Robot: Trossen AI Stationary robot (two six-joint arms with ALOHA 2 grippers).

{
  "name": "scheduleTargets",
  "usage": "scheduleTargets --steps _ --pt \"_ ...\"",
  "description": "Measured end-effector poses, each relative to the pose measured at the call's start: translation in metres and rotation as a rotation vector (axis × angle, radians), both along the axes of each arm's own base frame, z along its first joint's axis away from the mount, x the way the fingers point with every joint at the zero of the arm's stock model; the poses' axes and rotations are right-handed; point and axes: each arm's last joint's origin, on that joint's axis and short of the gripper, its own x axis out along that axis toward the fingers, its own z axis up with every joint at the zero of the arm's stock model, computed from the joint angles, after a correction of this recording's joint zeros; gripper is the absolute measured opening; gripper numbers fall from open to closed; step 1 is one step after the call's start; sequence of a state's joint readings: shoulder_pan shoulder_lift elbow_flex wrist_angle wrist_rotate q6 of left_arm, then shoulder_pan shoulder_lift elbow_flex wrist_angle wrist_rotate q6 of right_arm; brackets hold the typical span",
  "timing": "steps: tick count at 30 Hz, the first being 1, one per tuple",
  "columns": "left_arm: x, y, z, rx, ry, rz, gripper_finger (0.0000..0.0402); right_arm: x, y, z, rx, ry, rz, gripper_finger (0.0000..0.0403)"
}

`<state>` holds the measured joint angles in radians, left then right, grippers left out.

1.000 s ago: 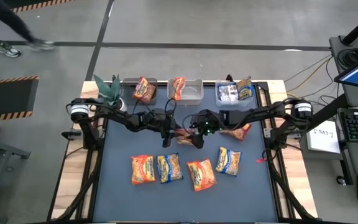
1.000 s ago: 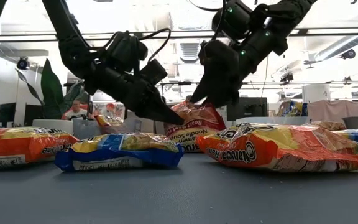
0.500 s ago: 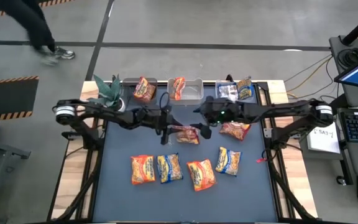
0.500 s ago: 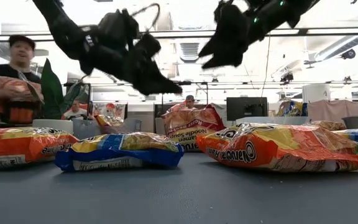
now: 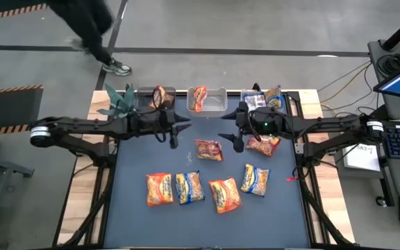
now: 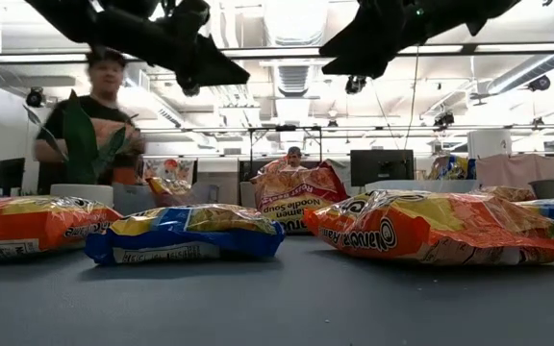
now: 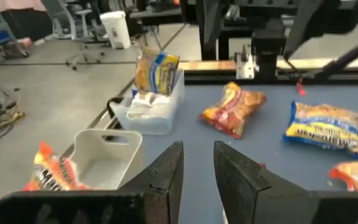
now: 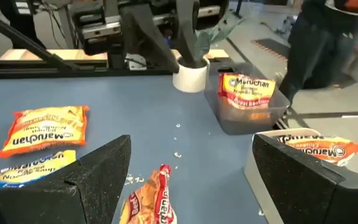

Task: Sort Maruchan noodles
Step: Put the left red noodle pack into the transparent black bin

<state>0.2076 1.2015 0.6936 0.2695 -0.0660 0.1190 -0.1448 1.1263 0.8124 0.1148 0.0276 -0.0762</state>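
Three clear bins line the table's far edge. Six noodle packets lie on the table: four in a front row, a dark red packet mid-table, one more to its right. Both arms have risen and drawn apart since a second ago. The left end effector, nearly closed, and the right end effector, wide open, both empty, hang either side of the dark red packet.

Both arms are stretched inward above the far half of the bench. The left claw is held empty, its fingers parted narrowly. The right claw is held empty, its fingers spread wide.
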Motion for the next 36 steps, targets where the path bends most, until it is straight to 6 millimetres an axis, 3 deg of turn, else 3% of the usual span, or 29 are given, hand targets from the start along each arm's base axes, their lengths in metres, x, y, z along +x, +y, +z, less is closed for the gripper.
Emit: scheduleTargets --steps 8,19,24,29,36 --pt "0.005 -0.003 -0.01 -0.05 0.042 -0.111 0.0093 -0.003 0.001 -0.015 0.042 0.063 -0.01 0.0325" --pt "0.042 0.004 -0.061 -0.079 0.099 -0.113 0.0264 -0.018 0.0 0.003 -0.038 0.001 0.0 0.0325" --pt "0.056 0.007 -0.082 -0.09 0.083 -0.12 0.032 -0.023 0.0 0.006 -0.044 0.01 0.002 0.0325" --pt "0.066 0.007 -0.102 -0.162 0.051 -0.18 0.0337 -0.023 0.0 0.003 -0.057 0.033 0.005 0.0325" --pt "0.081 0.009 -0.127 -0.209 0.086 -0.199 0.0326 -0.023 -0.001 0.002 -0.065 0.036 0.005 0.0325"
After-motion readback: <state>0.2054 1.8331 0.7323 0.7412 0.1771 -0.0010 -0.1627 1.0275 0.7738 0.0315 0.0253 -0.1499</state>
